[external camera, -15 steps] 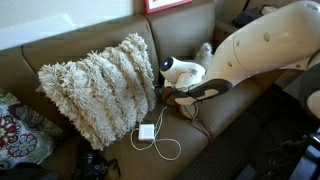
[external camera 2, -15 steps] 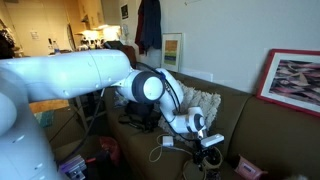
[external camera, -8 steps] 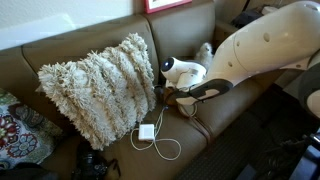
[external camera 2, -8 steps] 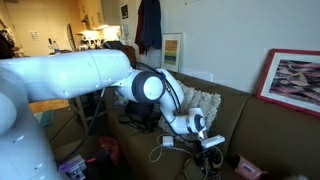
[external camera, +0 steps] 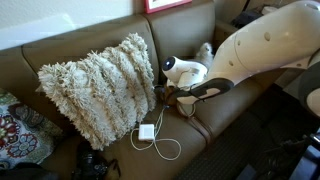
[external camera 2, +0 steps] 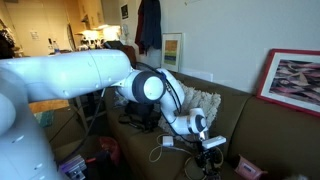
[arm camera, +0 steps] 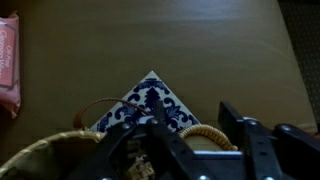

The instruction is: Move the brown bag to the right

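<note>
The brown bag (external camera: 186, 104) is a small tan woven bag standing on the couch seat, just to one side of the shaggy cushion (external camera: 98, 88). In the wrist view its woven rim (arm camera: 208, 133) arcs across the bottom of the picture. My gripper (external camera: 176, 97) hangs right over the bag's mouth, as also seen in an exterior view (external camera 2: 208, 146). In the wrist view my gripper (arm camera: 200, 140) has its jaws apart, with a stretch of the rim between them. One finger (arm camera: 236, 128) stands just outside the rim. The bag's strap is clear to see.
A blue-and-white patterned square (arm camera: 150, 103) lies just beyond the bag. A small pink soft pack (arm camera: 8, 62) lies off to one side and also shows in an exterior view (external camera 2: 246, 168). A white charger with its cable (external camera: 148, 133) lies on the seat's front.
</note>
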Available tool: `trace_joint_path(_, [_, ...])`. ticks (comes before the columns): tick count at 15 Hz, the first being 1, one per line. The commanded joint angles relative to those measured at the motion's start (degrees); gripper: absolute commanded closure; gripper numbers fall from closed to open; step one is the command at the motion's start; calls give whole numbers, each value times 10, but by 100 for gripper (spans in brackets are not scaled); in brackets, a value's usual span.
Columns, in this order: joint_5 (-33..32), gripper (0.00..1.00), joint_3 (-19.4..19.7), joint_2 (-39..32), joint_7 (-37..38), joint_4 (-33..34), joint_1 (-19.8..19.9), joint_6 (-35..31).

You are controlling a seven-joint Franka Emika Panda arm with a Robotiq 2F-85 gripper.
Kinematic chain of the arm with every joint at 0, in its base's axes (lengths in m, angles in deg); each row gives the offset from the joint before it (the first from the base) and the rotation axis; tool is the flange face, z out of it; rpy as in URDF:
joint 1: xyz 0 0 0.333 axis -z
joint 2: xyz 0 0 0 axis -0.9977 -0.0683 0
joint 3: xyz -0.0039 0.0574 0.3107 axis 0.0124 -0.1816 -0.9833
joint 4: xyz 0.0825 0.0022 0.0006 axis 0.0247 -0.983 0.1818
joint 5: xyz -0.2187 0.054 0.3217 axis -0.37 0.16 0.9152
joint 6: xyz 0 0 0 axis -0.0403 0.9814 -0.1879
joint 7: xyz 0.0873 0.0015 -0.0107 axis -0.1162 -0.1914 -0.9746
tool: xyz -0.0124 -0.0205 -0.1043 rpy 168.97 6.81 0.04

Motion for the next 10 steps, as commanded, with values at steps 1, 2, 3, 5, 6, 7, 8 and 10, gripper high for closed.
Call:
trace_joint_path(1, [-16,8,7,0,28,2,0,-15])
trace_joint_path(2, [-18,2,7,0,36,6,0,-15])
trace_joint_path(3, [-20,0,7,1,43,7,0,-16])
trace_joint_path(5, [-30,0,7,2,53,4,-5,-22])
trace_joint_path(6, [-37,0,9,2,64,1,-10,-29])
trace_joint_path(7, [-47,0,6,2,60,-3,-12,-42])
trace_joint_path(8, [-66,0,3,2,42,-10,-14,-68])
trace_joint_path(10, [-101,0,-1,1,23,-19,-17,-114])
